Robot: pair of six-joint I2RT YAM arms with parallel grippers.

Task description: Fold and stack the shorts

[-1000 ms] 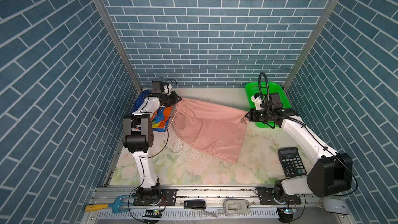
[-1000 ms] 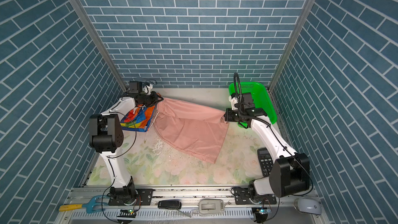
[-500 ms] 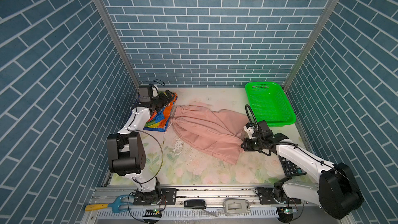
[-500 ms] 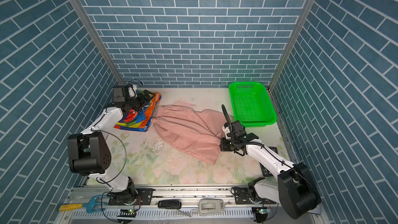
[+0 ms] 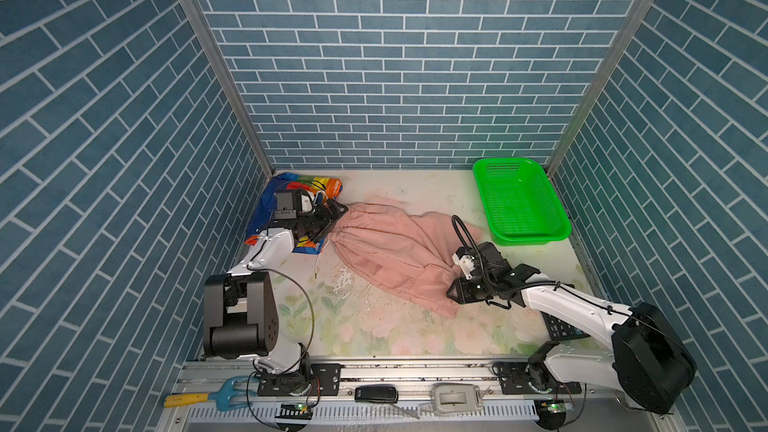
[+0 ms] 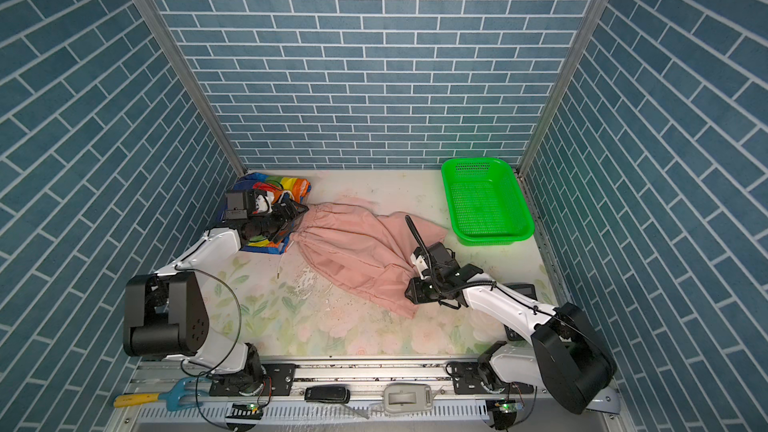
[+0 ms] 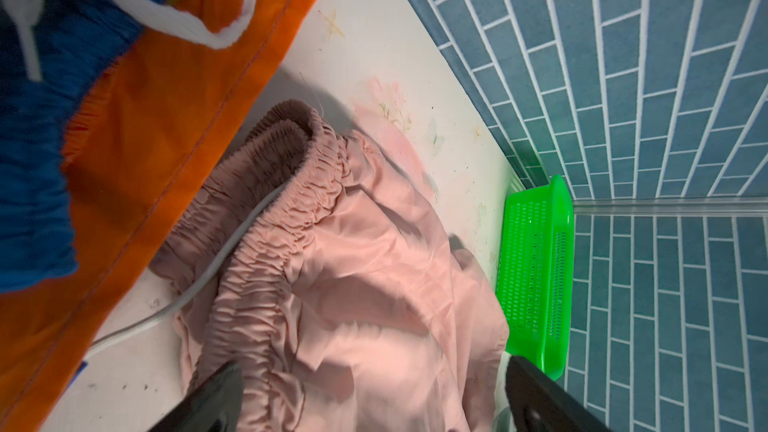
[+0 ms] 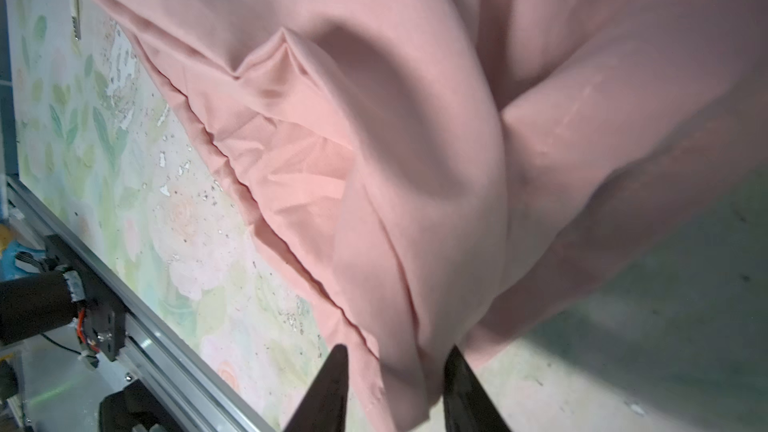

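Dusty pink drawstring-waist fabric shorts (image 5: 386, 251): crumpled mid floral counter (image 5: 374, 326), waistband against shiny rainbow-striped shorts (image 5: 326, 184). Left fingers (image 7: 220, 392): wide apart, empty, over waistband. Right fingers (image 8: 328, 392): half-parted astride leg hem.

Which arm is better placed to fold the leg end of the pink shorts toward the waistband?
Probably right. The right gripper has its jaws apart around that end of the pink shorts, while the left gripper stands open at the waistband, the opposite end.
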